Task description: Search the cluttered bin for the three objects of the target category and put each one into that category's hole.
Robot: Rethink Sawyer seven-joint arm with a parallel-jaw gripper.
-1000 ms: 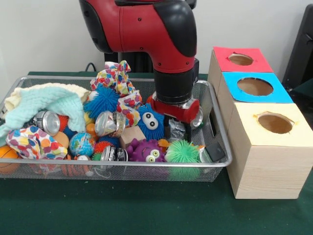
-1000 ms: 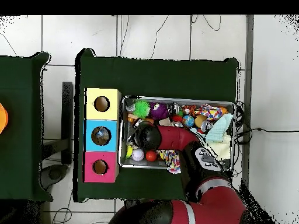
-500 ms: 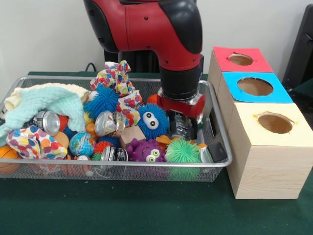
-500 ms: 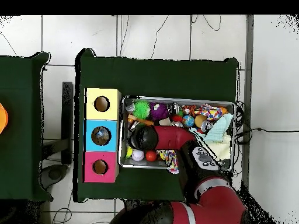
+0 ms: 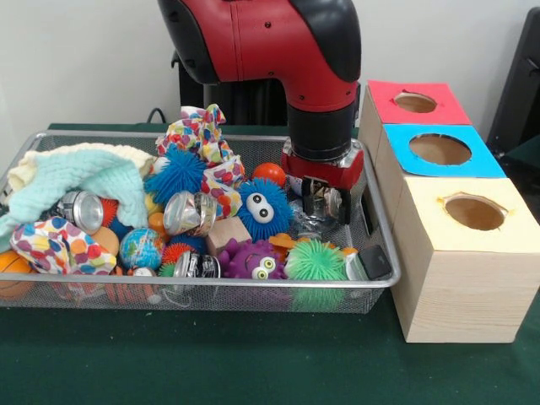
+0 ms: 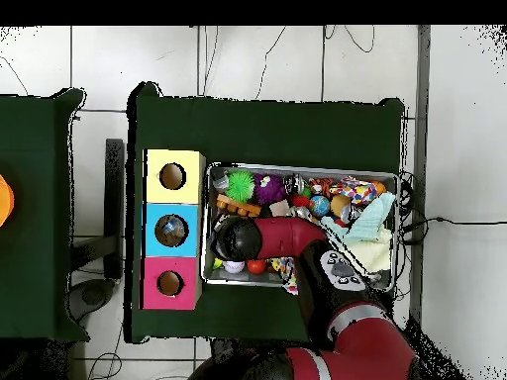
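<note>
- Sitting on the green table point(image 5: 253, 363), the bin point(image 5: 198, 291) of silver wire mesh runs lengthwise left to right, crammed with toys.
- A mint knitted cloth point(image 5: 80, 181) fills its left end; a blue googly-eyed ball point(image 5: 261, 209) lies mid-bin.
- The jaws point(image 5: 323, 201), toward the right end, are open around a crumpled silver can point(image 5: 317, 202) down in the clutter.
- Three wooden boxes point(image 5: 460, 253) stand just right of the bin.

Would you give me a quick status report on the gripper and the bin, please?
Gripper open around crumpled can, low in the bin's box end. Bin crowded with toys. Blue-topped box alongside.
</note>
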